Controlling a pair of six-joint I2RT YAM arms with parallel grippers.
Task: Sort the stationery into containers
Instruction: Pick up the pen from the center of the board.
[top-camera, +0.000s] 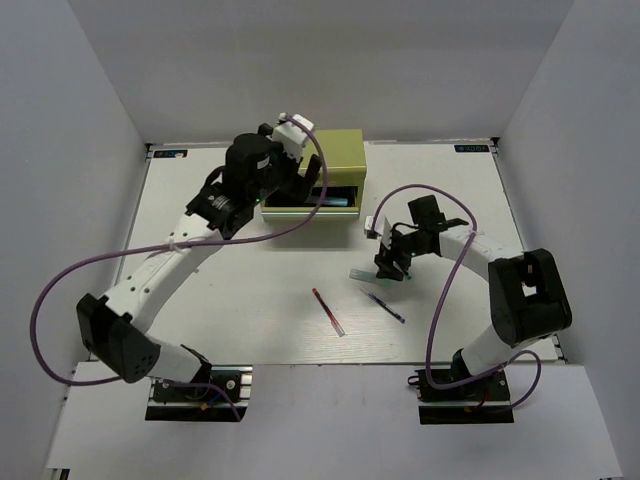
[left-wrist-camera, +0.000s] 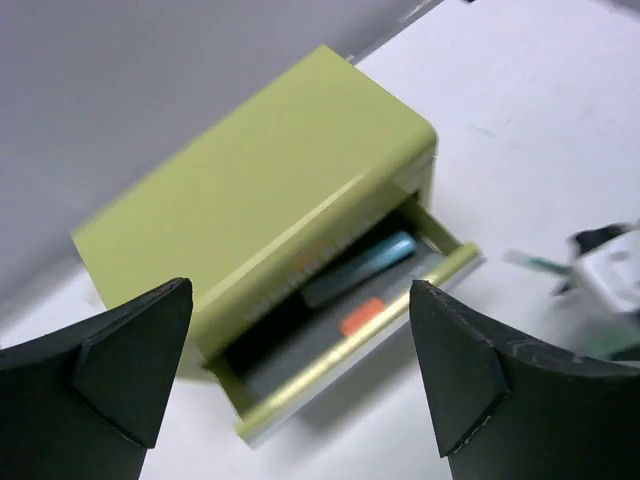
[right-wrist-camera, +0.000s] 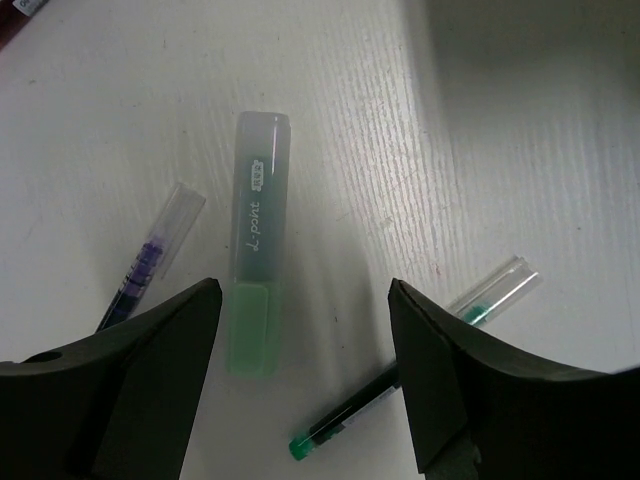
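Note:
The yellow-green chest (top-camera: 335, 150) stands at the back, its drawer (top-camera: 305, 205) pulled open. In the left wrist view the chest (left-wrist-camera: 260, 190) shows a light blue marker (left-wrist-camera: 365, 265) and an orange one (left-wrist-camera: 362, 316) lying in the drawer. My left gripper (top-camera: 292, 188) (left-wrist-camera: 300, 300) is open and empty high above the drawer. My right gripper (top-camera: 390, 268) (right-wrist-camera: 303, 300) is open and empty above a teal highlighter (right-wrist-camera: 258, 240), between a dark pen with a green end (right-wrist-camera: 400, 385) and a dark pen with purple ink (right-wrist-camera: 145, 270). A thin red-white pen (top-camera: 328, 311) and a dark blue pen (top-camera: 384, 306) lie on the table.
White walls enclose the white table (top-camera: 240, 300) on three sides. The right arm's wrist (left-wrist-camera: 600, 270) shows at the right edge of the left wrist view. Both arm bases sit at the near edge.

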